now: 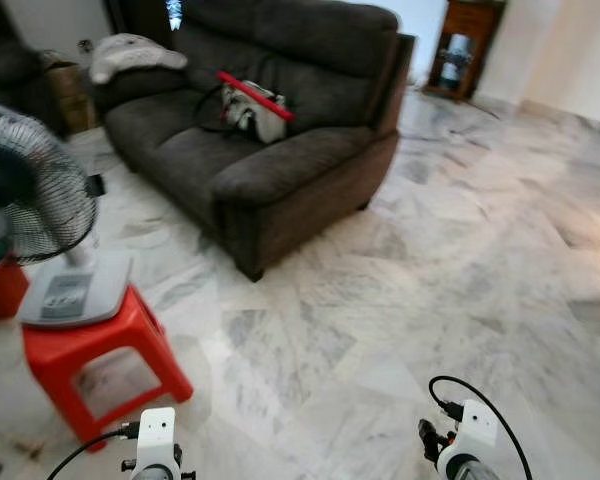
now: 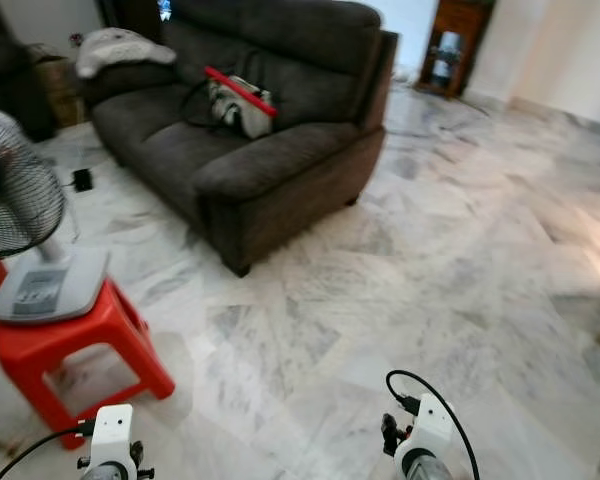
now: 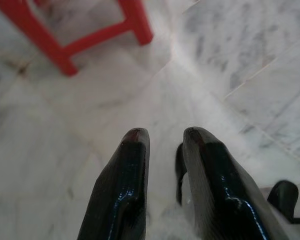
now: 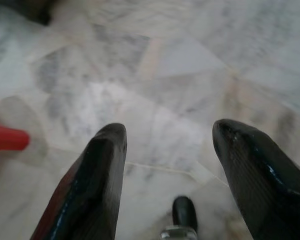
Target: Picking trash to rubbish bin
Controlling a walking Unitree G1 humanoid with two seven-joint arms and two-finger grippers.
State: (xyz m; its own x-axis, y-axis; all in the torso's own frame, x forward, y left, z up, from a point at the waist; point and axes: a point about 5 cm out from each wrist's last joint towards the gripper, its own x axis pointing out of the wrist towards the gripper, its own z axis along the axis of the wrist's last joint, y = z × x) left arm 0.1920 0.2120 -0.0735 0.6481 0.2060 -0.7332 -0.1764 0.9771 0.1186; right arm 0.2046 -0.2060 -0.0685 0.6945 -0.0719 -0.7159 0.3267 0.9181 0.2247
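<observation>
One dark sofa, one red stool carrying one fan, and one white bag with a red strip lying on the sofa seat. Left gripper holds its fingers slightly parted over marble floor; right gripper gapes wide, empty.

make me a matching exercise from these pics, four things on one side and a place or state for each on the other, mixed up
Things:
1. fan
2. bag
3. left tool
4. right tool

Places or states:
A. lies on the sofa seat
B. fingers wide apart above the marble floor
C. stands on the red stool
D. fingers nearly together, holding nothing

Pairs: 1-C, 2-A, 3-D, 4-B
</observation>
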